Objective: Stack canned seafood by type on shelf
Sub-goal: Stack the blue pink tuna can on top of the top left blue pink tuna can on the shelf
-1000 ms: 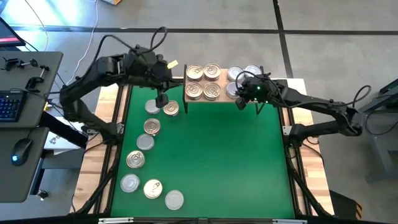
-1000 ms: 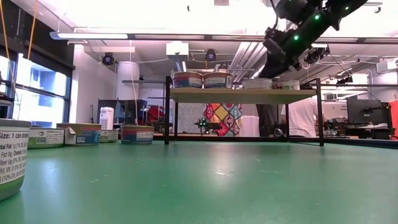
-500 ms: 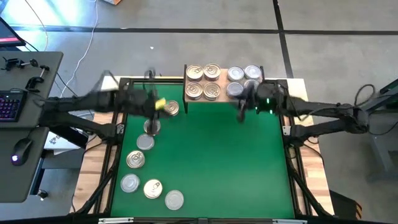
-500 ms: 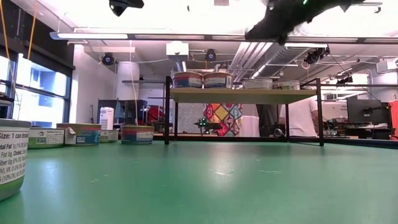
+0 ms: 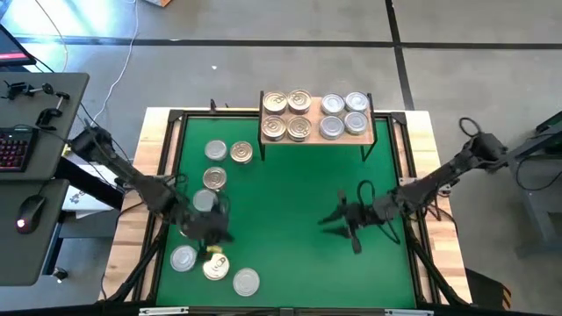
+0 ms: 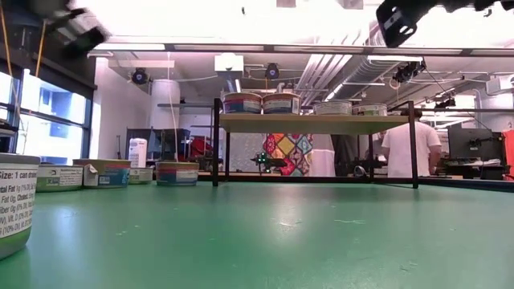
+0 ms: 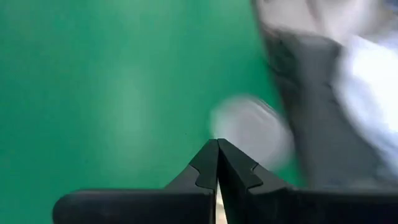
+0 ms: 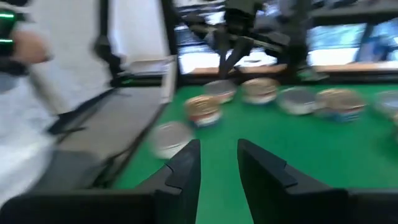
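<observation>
The shelf (image 5: 316,139), a small wood board on black legs, stands at the mat's far edge. It carries gold-lidded tins (image 5: 287,115) on its left half and silver-lidded tins (image 5: 343,115) on its right half. Several more tins (image 5: 216,151) lie in a curved row down the mat's left side. My left gripper (image 5: 211,235) hovers shut over that row near the front; a blurred silver tin (image 7: 249,127) shows just beyond its tips (image 7: 217,143). My right gripper (image 5: 338,219) hangs open over the mat's right middle, with nothing between its fingers (image 8: 217,149).
The green mat (image 5: 290,202) is bare between the two grippers and below the shelf. In the low view the shelf (image 6: 313,123) stands on thin black legs with room beneath it. A person (image 6: 405,148) stands beyond the table. A desk with a keyboard (image 5: 13,149) is at the left.
Both grippers have swung quickly away from the shelf toward the table's near edge. The left one has gone down and to the near left, over the row of tins. The right one has gone to the mat's right middle and tipped up toward level. No tin has moved.
</observation>
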